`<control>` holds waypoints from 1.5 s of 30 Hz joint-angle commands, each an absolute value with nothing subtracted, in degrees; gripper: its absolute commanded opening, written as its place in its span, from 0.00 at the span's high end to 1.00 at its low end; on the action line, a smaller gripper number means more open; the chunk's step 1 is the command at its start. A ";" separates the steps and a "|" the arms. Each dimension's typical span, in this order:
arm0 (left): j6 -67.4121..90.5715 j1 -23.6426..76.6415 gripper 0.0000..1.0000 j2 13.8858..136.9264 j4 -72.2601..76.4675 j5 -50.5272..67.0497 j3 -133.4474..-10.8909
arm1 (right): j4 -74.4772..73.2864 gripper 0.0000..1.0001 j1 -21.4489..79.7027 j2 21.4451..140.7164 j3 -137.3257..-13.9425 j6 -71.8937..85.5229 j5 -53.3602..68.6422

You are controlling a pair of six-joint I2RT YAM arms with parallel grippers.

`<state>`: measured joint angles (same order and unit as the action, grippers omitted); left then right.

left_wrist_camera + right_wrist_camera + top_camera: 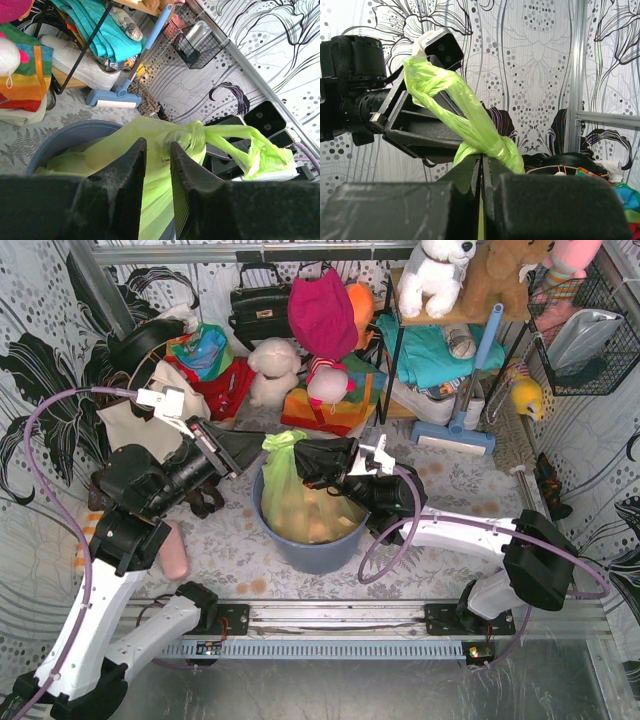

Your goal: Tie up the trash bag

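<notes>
The light-green trash bag (285,502) sits in a blue-grey bin (300,552) at the table's middle, with tan paper showing through. Its neck is gathered into a knot (195,137) with a looped tail (260,150) going left. My left gripper (252,452) is at the bag's top left. In the left wrist view it (157,145) has its jaws apart, with green plastic showing between them. My right gripper (305,462) is at the bag's top right. In the right wrist view it (482,159) is shut on thin green plastic just below the knot (495,145).
A cream tote bag (135,420) and a black handbag (258,305) stand behind the left arm. A shelf rack (440,350) with plush toys and a blue floor sweeper (458,410) stands back right. A wire basket (585,340) hangs on the right wall. A pink object (175,550) lies near left.
</notes>
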<state>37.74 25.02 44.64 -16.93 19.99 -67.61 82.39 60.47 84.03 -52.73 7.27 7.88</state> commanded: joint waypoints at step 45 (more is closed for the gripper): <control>37.44 25.31 0.51 44.19 -14.99 21.51 -71.30 | 84.85 1.00 60.79 85.63 -56.84 5.59 10.81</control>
